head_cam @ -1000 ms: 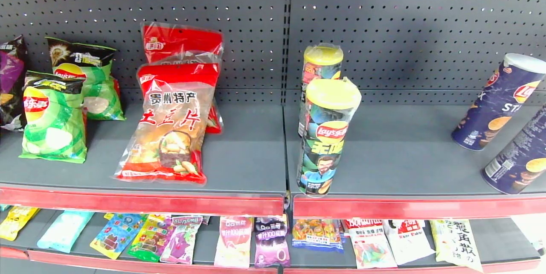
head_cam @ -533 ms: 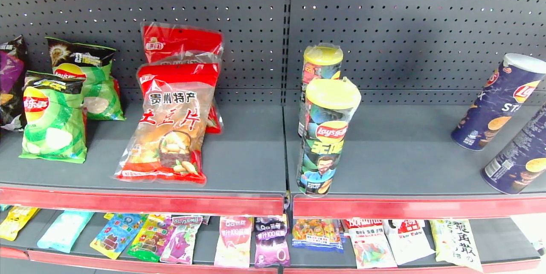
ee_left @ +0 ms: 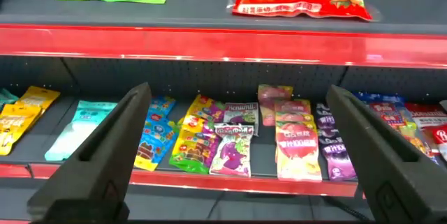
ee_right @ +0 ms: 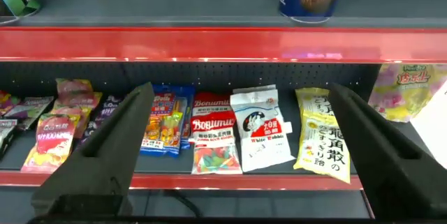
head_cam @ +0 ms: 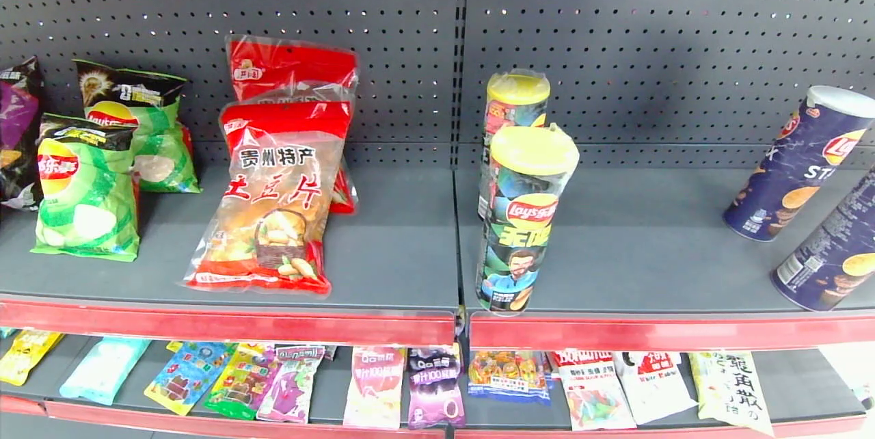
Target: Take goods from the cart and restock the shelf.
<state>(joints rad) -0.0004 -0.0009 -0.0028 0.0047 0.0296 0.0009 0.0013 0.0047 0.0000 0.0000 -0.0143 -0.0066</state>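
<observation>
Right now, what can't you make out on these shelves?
Head view: rear yellow-lid can, lower body hidden by front can.
Head view: second blue can, top cut off by right edge.
Head view: lower-shelf packets, tops hidden by red shelf lip.
Head view: purple bag, cut by left edge.

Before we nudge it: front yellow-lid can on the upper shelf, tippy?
Probably tippy: the front yellow-lid can stands tall and narrow, right at the shelf's red front lip. Being round, it likely rolls if toppled. It looks film-wrapped, so it may slip in a grip.
</observation>
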